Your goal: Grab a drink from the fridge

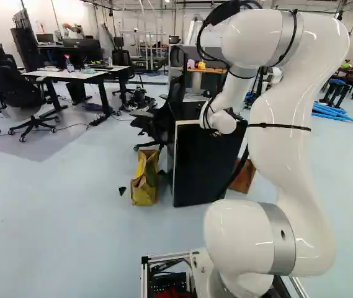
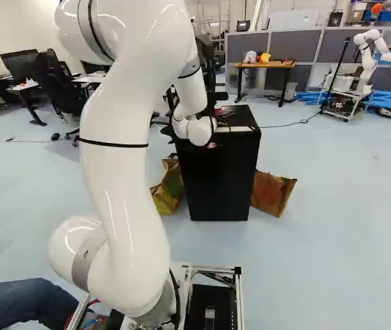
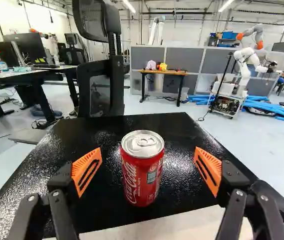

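Observation:
In the wrist view the gripper [image 3: 147,169] stands open, its orange pads wide apart. A red soda can [image 3: 142,175] stands upright between them with a gap on each side, touching neither pad. It rests on the black top of the fridge [image 3: 102,131], near the pale strip along its near edge. The black fridge [image 2: 217,182] stands on the floor ahead of the base, its lower body in sight in both base views. A bit of the red can [image 2: 217,110] shows beside the arm's wrist in the right base view. The gripper's fingers are hidden behind the wrist in the base views.
A yellow-brown bag [image 1: 145,180] and a brown paper bag [image 2: 272,192] flank the fridge. A black office chair [image 3: 101,87] stands close behind it. Farther off are a wooden table [image 3: 162,73], grey partitions, blue tubes and another robot [image 3: 242,70].

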